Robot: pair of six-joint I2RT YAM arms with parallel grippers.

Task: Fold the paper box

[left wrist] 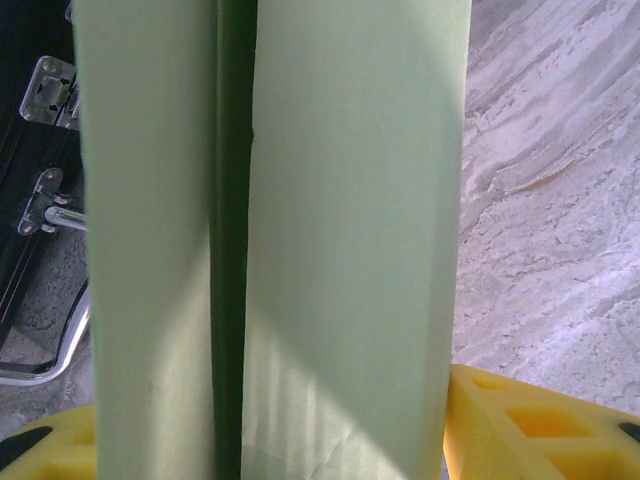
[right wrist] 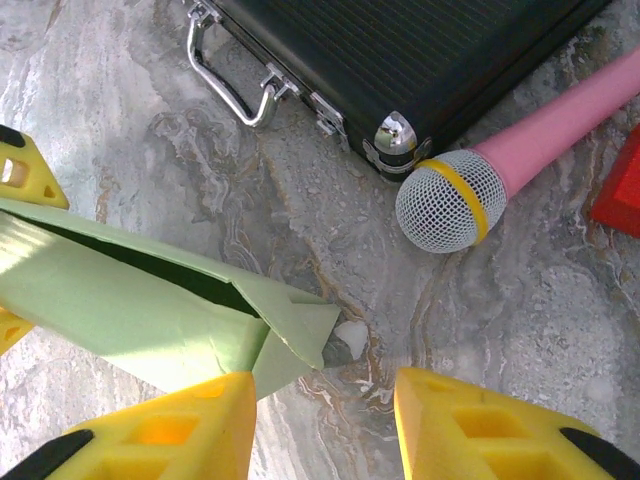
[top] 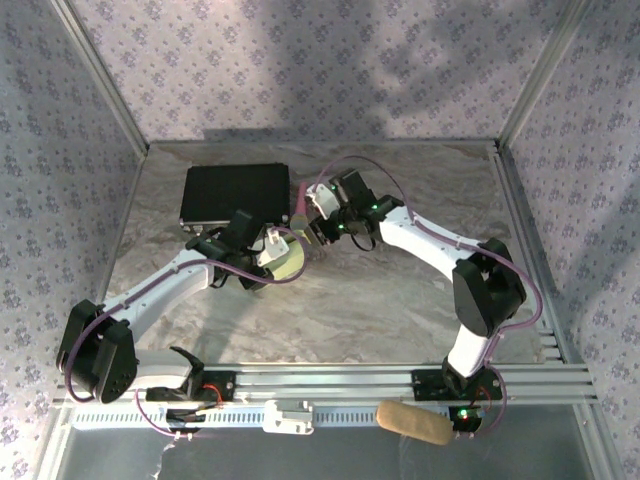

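One pale-green paper box (right wrist: 150, 310), one black case (top: 235, 195) and one pink microphone (right wrist: 510, 148) shared a single marbled table (top: 400, 310) with two robot arms, the left arm (top: 160, 282) and the right arm (top: 430, 240). The case carried one metal handle (right wrist: 215, 80), and the microphone one yellow band (right wrist: 462, 195). One red object (right wrist: 620, 185) sat at the edge of the right wrist view, and one tan oblong object (top: 412, 422) lay by the near rail.

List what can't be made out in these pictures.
Left wrist view: the paper box runs past the top and bottom edges, ends unseen.
Right wrist view: red object cut by the right edge, unidentifiable.
Top view: box creases too small, left gripper covers part.
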